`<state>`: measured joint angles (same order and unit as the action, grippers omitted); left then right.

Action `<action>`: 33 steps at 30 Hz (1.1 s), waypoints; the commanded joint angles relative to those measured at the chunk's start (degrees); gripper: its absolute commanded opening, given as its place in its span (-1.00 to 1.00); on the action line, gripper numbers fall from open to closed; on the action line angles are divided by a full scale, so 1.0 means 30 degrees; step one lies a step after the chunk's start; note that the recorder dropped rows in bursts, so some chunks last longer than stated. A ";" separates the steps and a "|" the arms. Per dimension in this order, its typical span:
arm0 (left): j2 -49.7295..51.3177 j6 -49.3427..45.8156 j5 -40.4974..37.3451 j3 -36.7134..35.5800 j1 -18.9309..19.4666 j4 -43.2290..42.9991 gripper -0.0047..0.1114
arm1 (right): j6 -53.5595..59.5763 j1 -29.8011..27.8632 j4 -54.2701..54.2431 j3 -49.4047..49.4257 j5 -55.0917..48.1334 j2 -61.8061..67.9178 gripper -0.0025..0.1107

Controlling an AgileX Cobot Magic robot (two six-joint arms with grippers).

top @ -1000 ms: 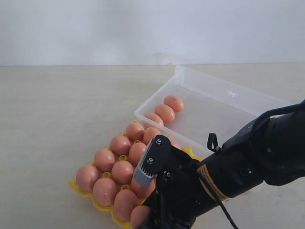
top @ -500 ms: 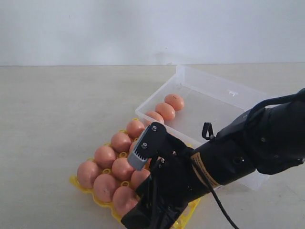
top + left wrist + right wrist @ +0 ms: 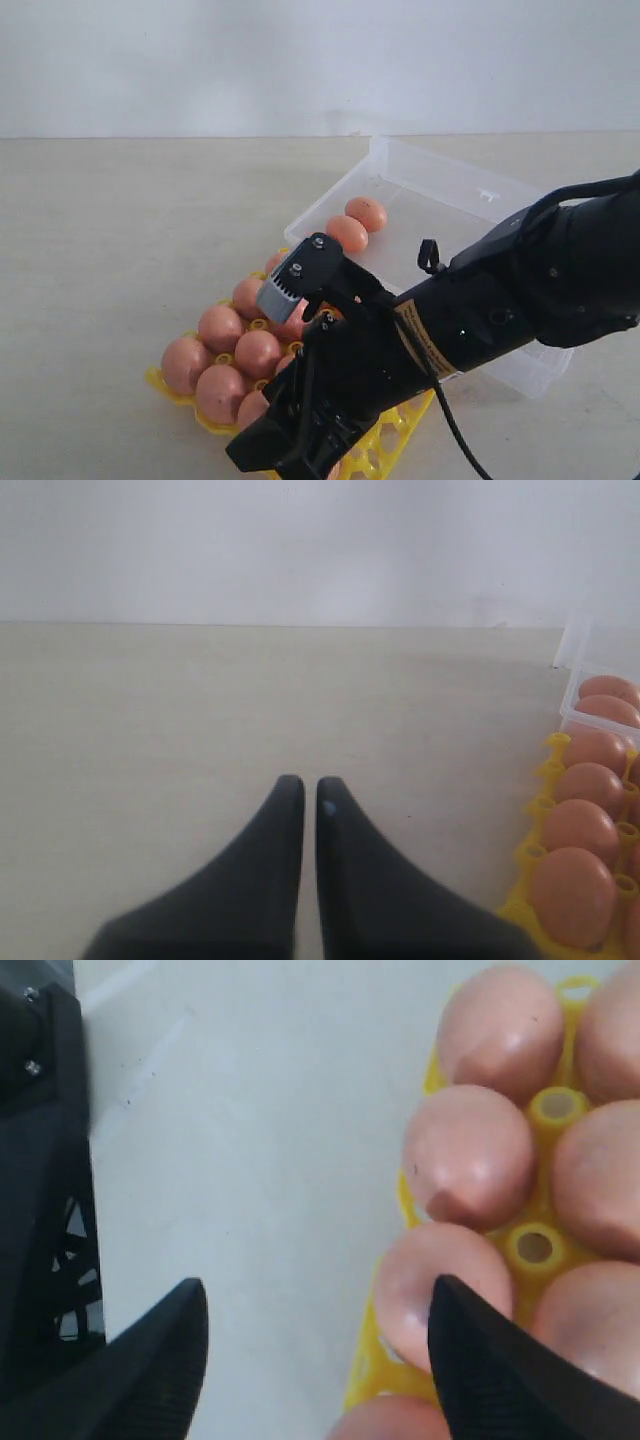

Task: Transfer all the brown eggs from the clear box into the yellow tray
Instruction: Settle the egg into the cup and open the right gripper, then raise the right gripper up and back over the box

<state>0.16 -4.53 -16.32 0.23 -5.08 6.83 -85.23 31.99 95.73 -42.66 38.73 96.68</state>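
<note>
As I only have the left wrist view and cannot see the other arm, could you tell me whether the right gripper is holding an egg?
Observer: No. The right gripper is open, with nothing between its fingers.
Operator: Thank you. Where is it?
Observer: It straddles the outer edge of the yellow tray, one finger on the tray side and the other over the bare table.
Operator: How many eggs are in the clear box?
Observer: Two brown eggs show along one wall of the clear box. The right arm hides the near end.
</note>
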 commanded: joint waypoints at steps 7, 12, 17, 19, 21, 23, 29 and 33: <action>-0.0054 0.0005 0.0076 -0.0077 -0.0102 -0.0055 -0.85 | -0.0255 0.0004 -0.0033 -0.1080 -0.0761 -0.4091 -0.23; -0.0054 0.0005 0.0076 -0.0077 -0.0102 -0.0055 -0.85 | -0.0249 0.0004 -0.0072 -0.2357 -0.3415 -0.5126 -0.95; -0.0054 0.0005 0.0076 -0.0077 -0.0102 -0.0055 -0.85 | 0.0024 0.0004 -0.0072 -0.4211 -0.6240 -0.5166 -0.96; -0.0054 0.0005 0.0076 -0.0077 -0.0102 -0.0055 -0.85 | 0.0381 0.0004 -0.0072 -0.4878 -0.7382 -0.5166 -0.96; -0.0054 0.0005 0.0076 -0.0077 -0.0102 -0.0055 -0.85 | 0.0640 0.0004 -0.0038 -0.5351 -0.8804 -0.5166 -0.96; -0.0054 0.0005 0.0076 -0.0077 -0.0102 -0.0055 -0.85 | 0.1257 0.0004 -0.0038 -0.5809 -1.0766 -0.5166 -0.96; -0.0054 0.0005 0.0076 -0.0077 -0.0102 -0.0055 -0.85 | 0.3511 0.0004 -0.0208 -0.5936 -1.6418 -0.5091 -0.96; -0.0054 0.0005 0.0076 -0.0077 -0.0102 -0.0055 -0.85 | 0.5044 -0.0034 -0.2794 -0.6044 -1.9834 -0.4888 -0.96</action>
<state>0.16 -4.53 -16.32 0.23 -5.08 6.83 -74.00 31.99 93.49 -60.07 -13.64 81.82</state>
